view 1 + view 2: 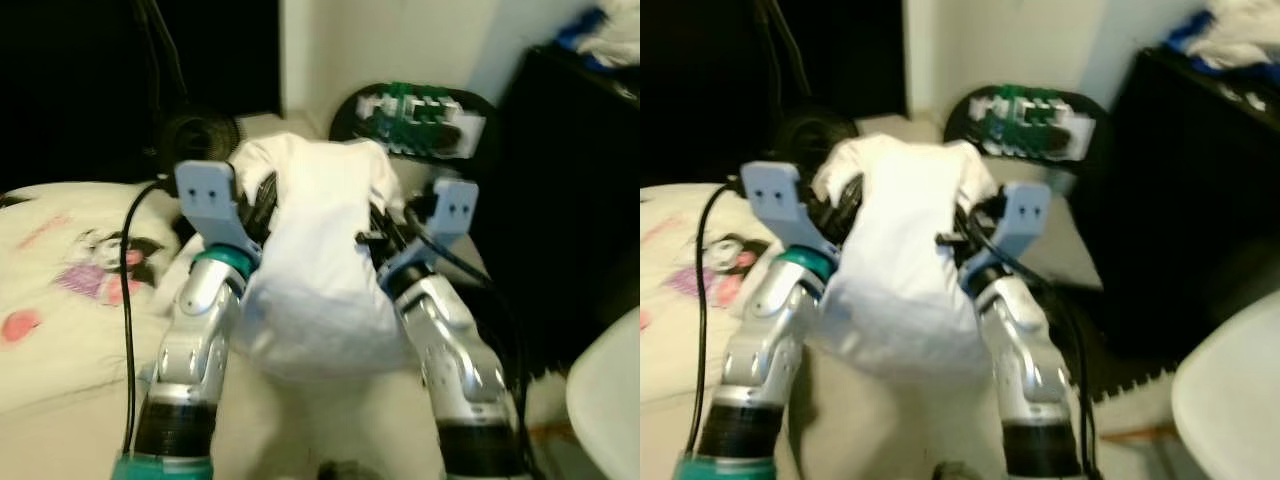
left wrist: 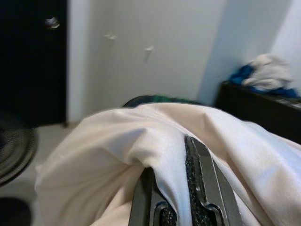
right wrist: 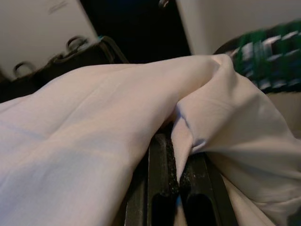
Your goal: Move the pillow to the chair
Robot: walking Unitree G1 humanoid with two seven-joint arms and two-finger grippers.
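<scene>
Both grippers are clamped on the soft white fabric pillow point(image 1: 320, 270), which hangs lifted between the two silver arms in front of the robot. Left gripper point(image 2: 181, 207) pinches a fold of the cloth between its two black fingers point(image 2: 204, 183), the fabric squeezed into the narrow gap. Right gripper point(image 3: 176, 197) does the same on the other side, its fingers point(image 3: 157, 174) closed tight with a ridge of cloth rising out from between them. From the head views, the left gripper point(image 1: 262, 205) is buried in the pillow's upper left edge and the right gripper point(image 1: 385, 225) in its upper right edge; the pillow sags downward between the wrists.

To the robot's left lies a cream bedsheet with pink cartoon prints point(image 1: 70, 290), and a black cable point(image 1: 128, 300) runs along the left arm. Beyond the pillow stands a round black-rimmed object with green and white parts point(image 1: 420, 118); the blur hides what it is. A dark cabinet point(image 1: 570, 180) stands on the right with blue and white cloth point(image 1: 605, 35) piled on top. A curved white chair edge point(image 1: 610, 400) shows at the lower right.
</scene>
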